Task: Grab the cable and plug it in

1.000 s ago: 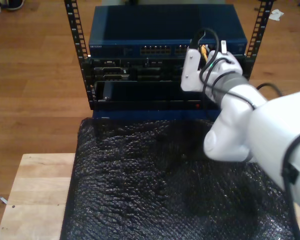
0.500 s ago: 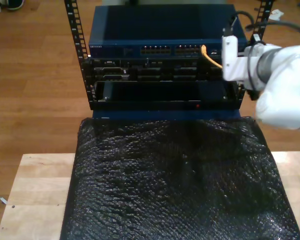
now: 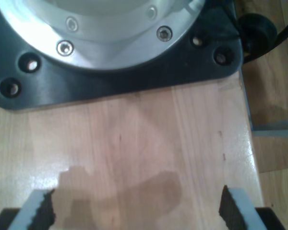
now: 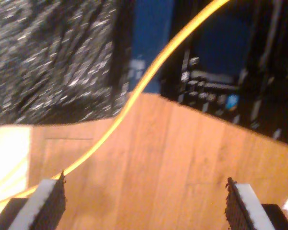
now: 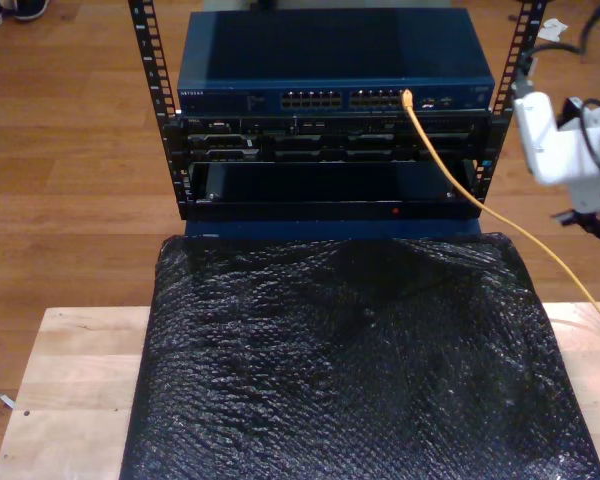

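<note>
the cable [image 5: 450,165] has its tip seated in a port of the blue network switch [image 5: 335,62] at the top of the rack [image 5: 330,150], toward the exterior view's right of the port row. from there it slopes down toward the near right of that view, crosses the rack front, passes the far right corner of the black bubble wrap [image 5: 350,360] and runs off the right edge. judged from this, the plug-in step looks complete; seating depth cannot be confirmed at this resolution.

my second gripper [image 4: 144,206] is spread wide with nothing between its pads [image 4: 50,203]. its wrist view looks down on the wooden floor [image 4: 182,158], with the cable [image 4: 139,86] crossing ahead of the jaws, apart from both pads, and leading up toward the rack. the white arm [image 5: 570,150] at the exterior view's right edge, beside the rack, is taken to be this one, since both views put it off to the side of the rack with the cable running past. the free hang of the cable is consistent with a release.

my first gripper [image 3: 134,211] is also spread, holding nothing, and hangs above the bare wooden counter [image 3: 134,143], close to a black arm base plate [image 3: 110,72]. this reads as a parked posture, kept clear of the work.

risk noted: the slack cable lies close to the second arm.
</note>
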